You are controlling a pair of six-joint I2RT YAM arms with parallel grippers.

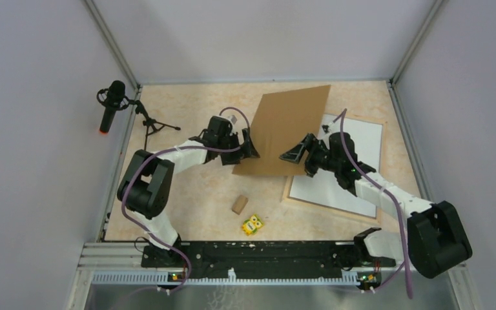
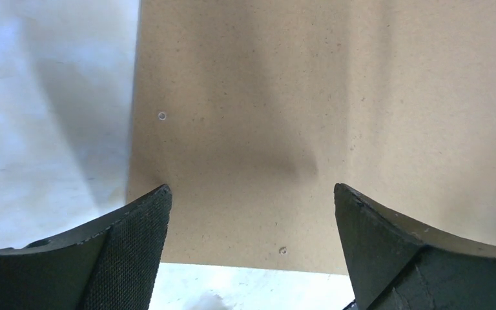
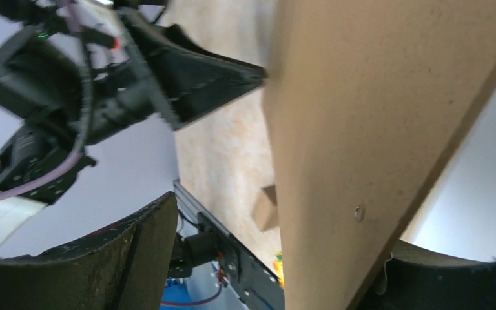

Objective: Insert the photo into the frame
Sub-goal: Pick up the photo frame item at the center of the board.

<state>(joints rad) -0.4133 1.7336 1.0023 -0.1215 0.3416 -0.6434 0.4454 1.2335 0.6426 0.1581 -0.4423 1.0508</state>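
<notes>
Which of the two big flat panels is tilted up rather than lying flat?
The plain brown board, raised at a tilt; the white-faced frame lies flat.

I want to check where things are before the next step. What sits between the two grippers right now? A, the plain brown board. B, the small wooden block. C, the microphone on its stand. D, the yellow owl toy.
A: in the top view the plain brown board fills the gap between the left gripper and the right gripper, and both wrist views show it.
</notes>
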